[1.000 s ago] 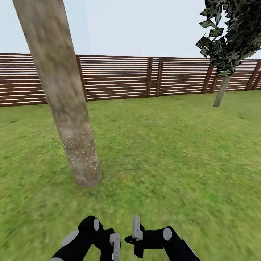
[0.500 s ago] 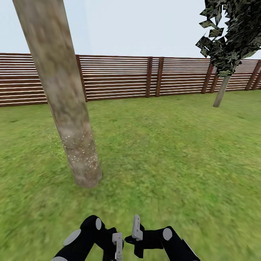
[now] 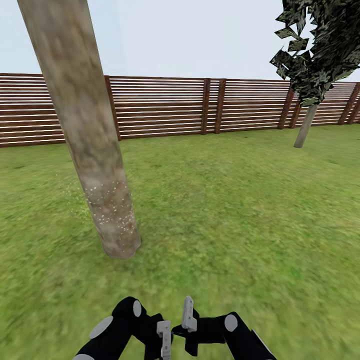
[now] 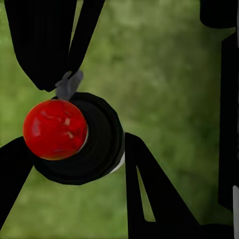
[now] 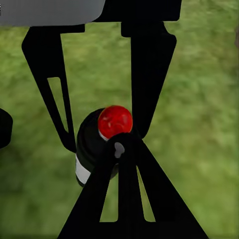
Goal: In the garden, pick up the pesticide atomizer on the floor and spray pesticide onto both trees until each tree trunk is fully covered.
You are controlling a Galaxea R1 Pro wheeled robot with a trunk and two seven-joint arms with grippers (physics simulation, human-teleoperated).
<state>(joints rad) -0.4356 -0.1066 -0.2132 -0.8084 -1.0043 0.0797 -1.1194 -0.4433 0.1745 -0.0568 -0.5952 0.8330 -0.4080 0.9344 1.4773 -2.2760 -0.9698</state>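
Thick, smooth, round tree trunk (image 3: 87, 130) of mottled grey-beige bark rises at 10 o'clock in the head view, its lower part dusted with tiny white pesticide (image 3: 111, 207) specks. Lawn (image 3: 240, 210) blurry, mottled green; slatted brown fence (image 3: 165, 105) behind. The pesticide atomizer (image 4: 79, 137) — black, rounded body, glossy red ball top — sits between the left gripper (image 4: 69, 154) fingers, which appear closed against it. Right gripper (image 5: 94, 119) frames the same bottle; grip state — cannot tell.

This is a fenced garden outdoors. A green grass lawn (image 3: 225, 200) runs back to a brown slatted wooden fence (image 3: 165, 107) under open sky. A thick tree trunk (image 3: 87, 130) rises in front of that fence.
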